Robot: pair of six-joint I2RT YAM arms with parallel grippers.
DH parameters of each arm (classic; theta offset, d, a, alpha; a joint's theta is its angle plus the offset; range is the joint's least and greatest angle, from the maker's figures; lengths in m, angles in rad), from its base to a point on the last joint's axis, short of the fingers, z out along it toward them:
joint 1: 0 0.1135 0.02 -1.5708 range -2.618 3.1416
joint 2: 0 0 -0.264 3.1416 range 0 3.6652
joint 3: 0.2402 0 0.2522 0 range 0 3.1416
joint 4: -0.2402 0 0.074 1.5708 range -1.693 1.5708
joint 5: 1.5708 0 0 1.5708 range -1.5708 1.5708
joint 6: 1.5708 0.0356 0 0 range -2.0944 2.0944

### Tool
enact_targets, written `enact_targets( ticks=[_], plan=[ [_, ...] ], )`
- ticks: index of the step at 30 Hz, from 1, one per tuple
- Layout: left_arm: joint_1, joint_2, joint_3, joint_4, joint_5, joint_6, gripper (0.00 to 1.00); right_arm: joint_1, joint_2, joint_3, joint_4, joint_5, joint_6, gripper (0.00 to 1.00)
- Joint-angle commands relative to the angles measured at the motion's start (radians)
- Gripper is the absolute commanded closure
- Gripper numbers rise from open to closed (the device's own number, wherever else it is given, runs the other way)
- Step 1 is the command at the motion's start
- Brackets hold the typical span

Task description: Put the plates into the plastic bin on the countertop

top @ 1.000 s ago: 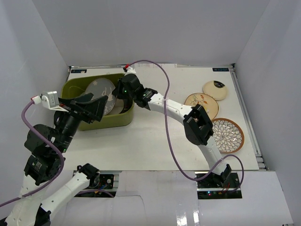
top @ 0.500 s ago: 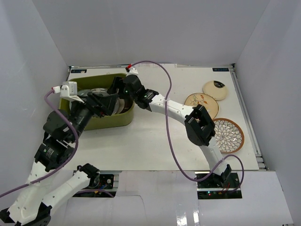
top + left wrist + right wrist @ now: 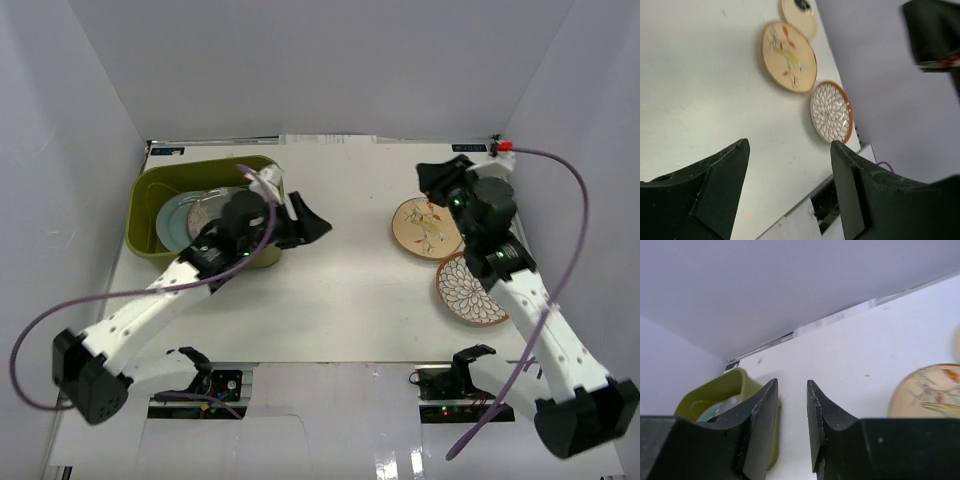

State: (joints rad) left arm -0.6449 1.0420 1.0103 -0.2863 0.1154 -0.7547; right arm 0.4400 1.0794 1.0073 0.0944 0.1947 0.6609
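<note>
The olive-green plastic bin (image 3: pixel 147 203) stands at the back left of the white countertop (image 3: pixel 340 290) and holds a blue-grey plate (image 3: pixel 177 222) and a grey plate (image 3: pixel 212 203). The cream leaf-and-bird plate (image 3: pixel 422 229) and the brown-rimmed petal plate (image 3: pixel 466 293) lie at the right; both show in the left wrist view (image 3: pixel 789 56) (image 3: pixel 831 112), with the small cream plate (image 3: pixel 798 14) beyond. My left gripper (image 3: pixel 312 222) is open and empty just right of the bin. My right gripper (image 3: pixel 432 179) hovers near the leaf plate, jaws a little apart and empty (image 3: pixel 792 385).
White walls enclose the countertop on three sides. The right wrist view shows the bin's corner (image 3: pixel 715 396) far off and the leaf plate's edge (image 3: pixel 932 390) at the right. The right arm hides the small cream plate in the top view.
My right arm has swung from the bin across to the plates at the right. My left arm has lowered and stretched out, its gripper now past the bin's right side.
</note>
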Motion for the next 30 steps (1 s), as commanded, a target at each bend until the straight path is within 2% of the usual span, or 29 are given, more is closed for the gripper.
enact_targets(
  ticks=[1,3,6,7,13,18,25,27,28,29,30],
  plan=[
    [-0.140,0.202,0.014,0.137,-0.018,-0.097,0.26,-0.111,-0.180,-0.094,-0.149,-0.035,-0.066,0.64],
    [-0.218,0.348,0.106,0.162,-0.098,-0.097,0.27,-0.161,-0.261,-0.137,-0.217,-0.043,-0.089,0.64],
    [-0.274,0.505,0.207,0.159,-0.190,-0.071,0.26,-0.217,-0.359,-0.208,-0.245,-0.070,-0.087,0.63],
    [-0.277,0.603,0.259,0.156,-0.232,-0.071,0.26,-0.237,-0.381,-0.222,-0.257,-0.083,-0.084,0.63],
    [-0.282,0.953,0.436,0.167,-0.284,-0.100,0.26,-0.245,-0.464,-0.236,-0.304,-0.185,-0.081,0.61],
    [-0.279,1.167,0.655,0.125,-0.352,-0.092,0.26,-0.245,-0.529,-0.252,-0.317,-0.293,-0.069,0.61],
    [-0.263,1.340,0.780,0.164,-0.359,-0.133,0.26,-0.245,-0.584,-0.302,-0.329,-0.360,-0.066,0.61],
    [-0.253,1.383,0.800,0.167,-0.355,-0.143,0.34,-0.245,-0.595,-0.317,-0.328,-0.364,-0.067,0.61],
    [-0.249,1.403,0.816,0.162,-0.356,-0.146,0.43,-0.245,-0.596,-0.328,-0.328,-0.357,-0.073,0.61],
    [-0.246,1.403,0.821,0.161,-0.355,-0.146,0.43,-0.245,-0.598,-0.331,-0.328,-0.354,-0.073,0.61],
    [-0.245,1.411,0.821,0.162,-0.353,-0.150,0.56,-0.245,-0.596,-0.331,-0.325,-0.356,-0.075,0.61]
  ],
)
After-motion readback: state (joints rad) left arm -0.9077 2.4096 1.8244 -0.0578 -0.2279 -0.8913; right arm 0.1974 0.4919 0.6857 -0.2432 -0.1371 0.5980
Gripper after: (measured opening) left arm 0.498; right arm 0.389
